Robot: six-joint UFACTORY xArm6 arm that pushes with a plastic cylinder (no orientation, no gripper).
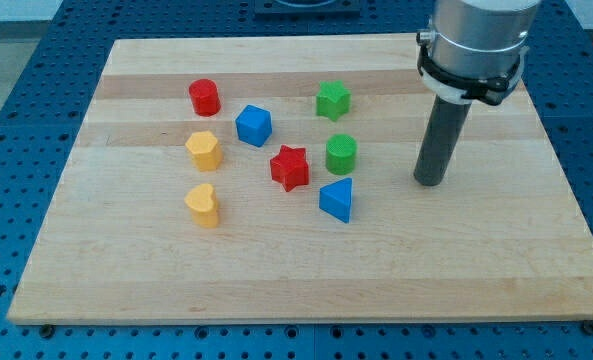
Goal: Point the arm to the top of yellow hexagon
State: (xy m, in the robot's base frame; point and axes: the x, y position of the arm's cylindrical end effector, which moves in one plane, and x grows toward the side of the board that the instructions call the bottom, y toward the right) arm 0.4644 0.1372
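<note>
The yellow hexagon (204, 150) lies on the wooden board at the view's left of centre. A yellow heart (204, 205) lies just below it. My tip (430, 182) rests on the board at the view's right, far to the right of the yellow hexagon and about level with the green cylinder (341, 154). Between my tip and the hexagon lie the red star (290, 167), the blue cube (254, 126) and the blue triangle (337, 199).
A red cylinder (205, 97) lies above the yellow hexagon. A green star-shaped block (333, 100) lies near the view's top centre. The wooden board (306, 285) sits on a blue perforated table (6, 200).
</note>
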